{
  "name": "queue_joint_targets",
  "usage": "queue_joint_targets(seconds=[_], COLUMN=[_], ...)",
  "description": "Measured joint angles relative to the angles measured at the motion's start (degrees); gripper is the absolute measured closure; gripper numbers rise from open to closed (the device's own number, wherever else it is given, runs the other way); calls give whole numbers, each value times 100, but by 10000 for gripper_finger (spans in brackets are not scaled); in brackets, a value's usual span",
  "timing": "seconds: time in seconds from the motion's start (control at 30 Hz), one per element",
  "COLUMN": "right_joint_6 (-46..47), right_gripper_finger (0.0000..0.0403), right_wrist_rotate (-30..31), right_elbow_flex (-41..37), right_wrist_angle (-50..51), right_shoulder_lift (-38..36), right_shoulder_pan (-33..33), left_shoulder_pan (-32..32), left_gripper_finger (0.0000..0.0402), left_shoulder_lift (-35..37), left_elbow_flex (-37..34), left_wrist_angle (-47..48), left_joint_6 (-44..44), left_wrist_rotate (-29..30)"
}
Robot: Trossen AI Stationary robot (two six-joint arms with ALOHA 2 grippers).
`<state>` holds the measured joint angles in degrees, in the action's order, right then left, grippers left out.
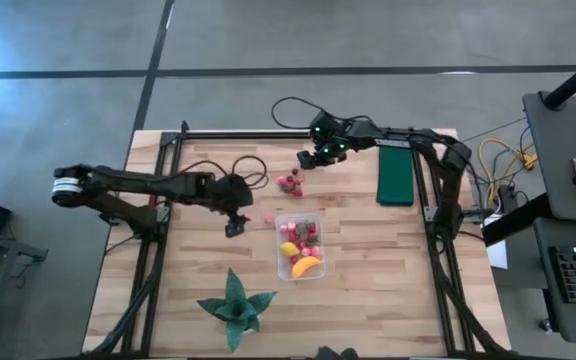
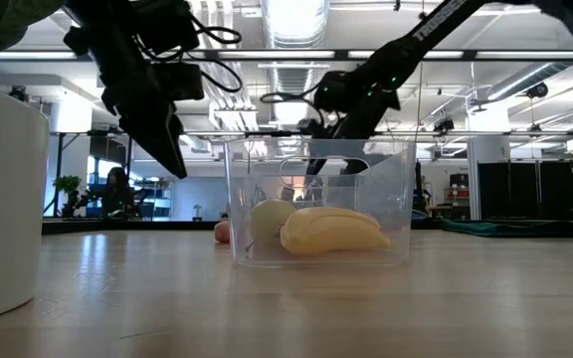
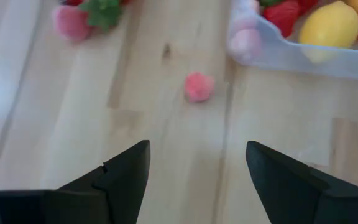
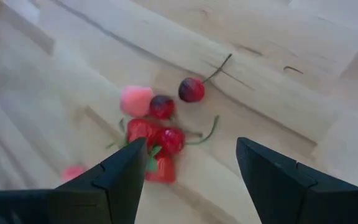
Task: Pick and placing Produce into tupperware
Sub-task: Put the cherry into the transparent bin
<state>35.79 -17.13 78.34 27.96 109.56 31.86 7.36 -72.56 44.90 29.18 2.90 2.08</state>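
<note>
The clear tupperware (image 1: pixel 300 247) stands on the table's middle and holds a banana (image 2: pixel 331 231), a lemon (image 3: pixel 328 25) and several red pieces. One pink piece (image 3: pixel 199 87) lies on the wood just left of it. My left gripper (image 1: pixel 235 228) is open above the table, short of that piece (image 1: pixel 268 219). A loose pile of red and pink pieces (image 4: pixel 157 134) lies farther back (image 1: pixel 290 183). My right gripper (image 1: pixel 306 160) hovers open just beyond the pile, and in the right wrist view its fingers (image 4: pixel 129 168) frame the pieces without touching them.
A dark green flat rectangle (image 1: pixel 395 175) lies at the table's far right. A green spiky plant (image 1: pixel 233 305) stands near the near edge. Black frame rails (image 1: pixel 158 230) run along both table sides. Bare wood (image 1: pixel 388 270) lies right of the tupperware.
</note>
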Motion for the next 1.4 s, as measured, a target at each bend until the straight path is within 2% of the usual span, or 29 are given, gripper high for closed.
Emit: queue_joint_targets(seconds=[0.27, 0.57, 1.0, 1.4], right_joint_6=[292, 27, 127, 123], right_gripper_finger=[163, 172, 239, 228], right_wrist_rotate=[67, 411, 561, 519], right_elbow_flex=[1077, 2079, 2217, 2222], right_wrist_angle=[257, 1571, 1453, 1286], right_shoulder_lift=[1004, 1736, 1858, 2013], right_shoulder_pan=[-9, -78, -165, -260], left_shoulder_pan=[159, 159, 163, 163], left_gripper_finger=[151, 151, 151, 151], left_shoulder_lift=[327, 436, 436, 436], left_elbow_flex=[-89, -239, -406, -407], left_wrist_angle=[34, -27, -221, -366], left_joint_6=[139, 281, 288, 282], left_wrist_rotate=[1, 132, 164, 194])
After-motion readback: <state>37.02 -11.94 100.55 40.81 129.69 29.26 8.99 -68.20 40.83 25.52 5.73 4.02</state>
